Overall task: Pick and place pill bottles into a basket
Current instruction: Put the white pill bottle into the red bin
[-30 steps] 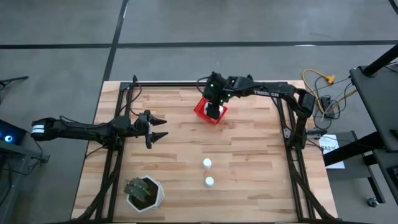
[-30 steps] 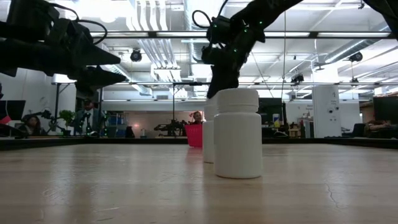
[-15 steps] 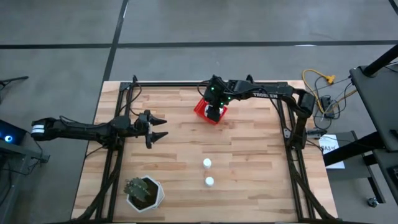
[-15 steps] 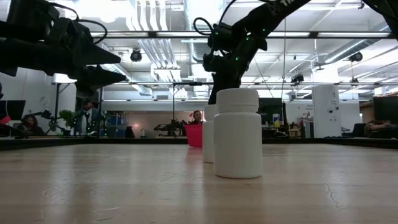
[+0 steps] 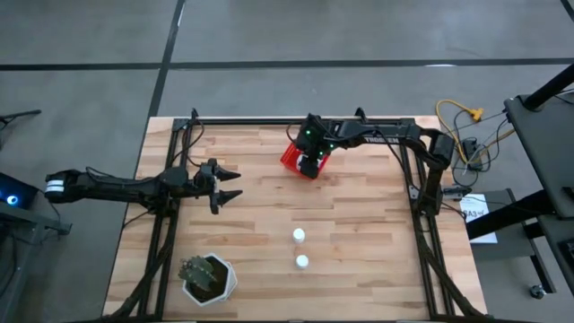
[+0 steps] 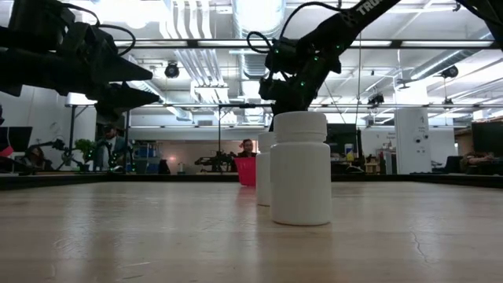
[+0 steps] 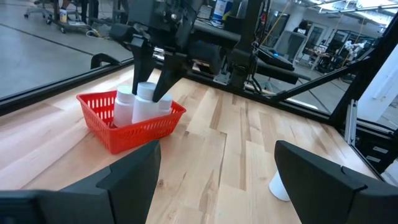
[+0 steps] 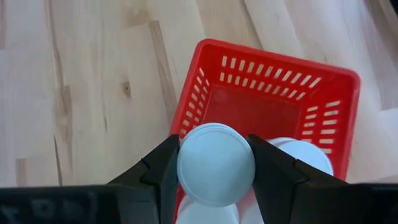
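Observation:
The red basket [image 5: 296, 160] stands at the table's far middle. My right gripper [image 5: 311, 160] hangs over it, shut on a white pill bottle [image 8: 216, 163] that reaches down among two other bottles [image 7: 124, 107] inside the basket [image 7: 134, 127]. Two more pill bottles [image 5: 298, 236] [image 5: 302, 262] stand upright on the table nearer the front, and they fill the middle of the low view [image 6: 300, 169]. My left gripper [image 5: 231, 185] waits open at the table's left, pointing level toward the basket and touching nothing. My right gripper pinches the bottle's upper sides [image 7: 147, 92] between its two fingers [image 8: 163, 171], just below the cap. The fingers come slanting down from the table's right and far side. The bottle stays upright, its lower part inside the basket; whether it rests on the basket floor cannot be told.
A white plant pot [image 5: 208, 278] stands at the table's near left corner. Dark frame rails [image 5: 161, 224] run along the left and right edges. Bare wood lies between the basket and the two standing bottles.
My right gripper has sunk toward the basket with the bottle still upright between its fingers, so the bottle now sits lower among the others there.

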### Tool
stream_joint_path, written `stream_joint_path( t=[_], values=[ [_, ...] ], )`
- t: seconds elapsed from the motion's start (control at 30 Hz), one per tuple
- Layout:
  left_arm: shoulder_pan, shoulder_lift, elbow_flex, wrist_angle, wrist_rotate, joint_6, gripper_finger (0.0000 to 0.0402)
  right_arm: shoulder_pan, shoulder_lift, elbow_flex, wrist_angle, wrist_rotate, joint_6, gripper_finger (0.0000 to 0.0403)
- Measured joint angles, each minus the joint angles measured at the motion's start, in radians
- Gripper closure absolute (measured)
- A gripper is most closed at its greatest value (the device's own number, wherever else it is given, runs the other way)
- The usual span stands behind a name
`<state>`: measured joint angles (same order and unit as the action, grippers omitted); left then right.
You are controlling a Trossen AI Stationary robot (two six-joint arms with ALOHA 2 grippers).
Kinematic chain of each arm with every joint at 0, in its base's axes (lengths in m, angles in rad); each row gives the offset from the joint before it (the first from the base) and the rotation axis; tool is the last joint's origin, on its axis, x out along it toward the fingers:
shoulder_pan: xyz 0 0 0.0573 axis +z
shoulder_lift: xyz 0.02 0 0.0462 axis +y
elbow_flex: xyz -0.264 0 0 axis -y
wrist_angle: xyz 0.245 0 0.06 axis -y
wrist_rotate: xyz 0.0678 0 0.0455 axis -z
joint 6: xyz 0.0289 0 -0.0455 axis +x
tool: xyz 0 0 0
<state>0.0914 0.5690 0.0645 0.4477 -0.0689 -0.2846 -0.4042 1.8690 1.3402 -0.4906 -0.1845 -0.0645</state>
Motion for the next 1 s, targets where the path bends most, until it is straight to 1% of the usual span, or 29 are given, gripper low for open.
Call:
stream_joint_path(
  t=[0.53,0.67,0.8,1.0],
  values=[
    [0.000,-0.002,-0.001,-0.001,0.000,0.001,0.0104,0.000,0.001,-0.036,0.027,-0.001,0.013,0.0257],
    [0.000,-0.002,-0.001,0.000,0.000,0.001,0.0104,0.000,0.032,-0.035,0.032,-0.004,0.017,0.0257],
    [0.000,-0.002,-0.001,0.001,0.000,0.001,0.0104,-0.001,0.068,-0.024,0.041,-0.032,0.023,0.0257],
    [0.000,-0.004,0.002,0.003,0.000,0.000,0.0104,0.001,0.077,-0.005,0.036,-0.032,0.020,0.0257]
  ],
)
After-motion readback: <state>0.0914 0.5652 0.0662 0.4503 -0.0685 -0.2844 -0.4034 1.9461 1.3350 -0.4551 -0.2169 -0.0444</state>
